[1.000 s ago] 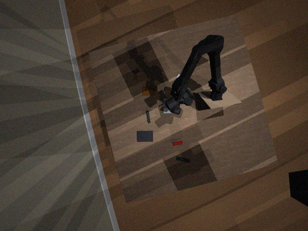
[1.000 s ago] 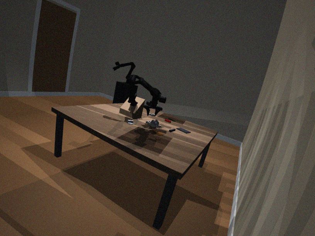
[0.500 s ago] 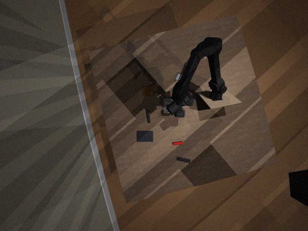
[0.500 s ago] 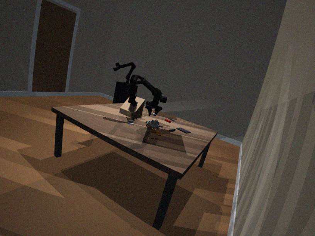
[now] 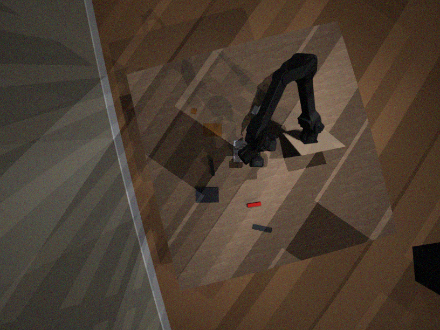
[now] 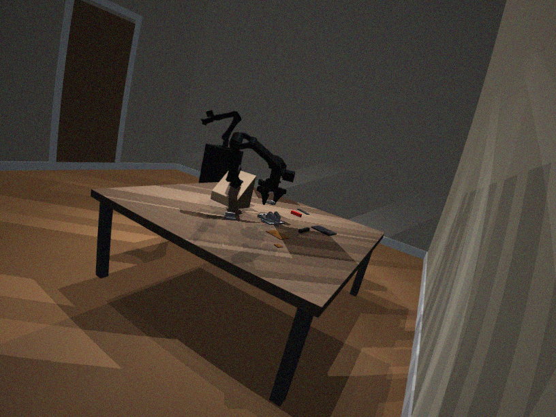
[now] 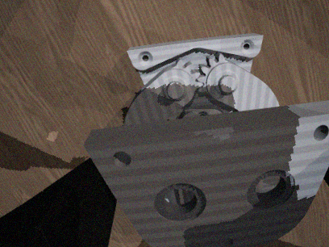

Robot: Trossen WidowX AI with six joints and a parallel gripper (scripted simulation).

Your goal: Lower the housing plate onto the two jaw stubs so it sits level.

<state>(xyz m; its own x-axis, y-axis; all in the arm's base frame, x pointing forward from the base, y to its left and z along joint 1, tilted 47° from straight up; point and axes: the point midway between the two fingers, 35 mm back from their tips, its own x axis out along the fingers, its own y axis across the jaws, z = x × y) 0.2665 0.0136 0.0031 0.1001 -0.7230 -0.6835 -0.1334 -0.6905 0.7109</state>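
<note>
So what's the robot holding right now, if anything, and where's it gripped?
The plate with two big holes, apparently by its opposite side edges; the right-hand contact is cut off.

Pale housing plate (image 7: 226,161) between fingers, two geared jaws (image 7: 177,86) (image 7: 227,82) beyond.
</note>
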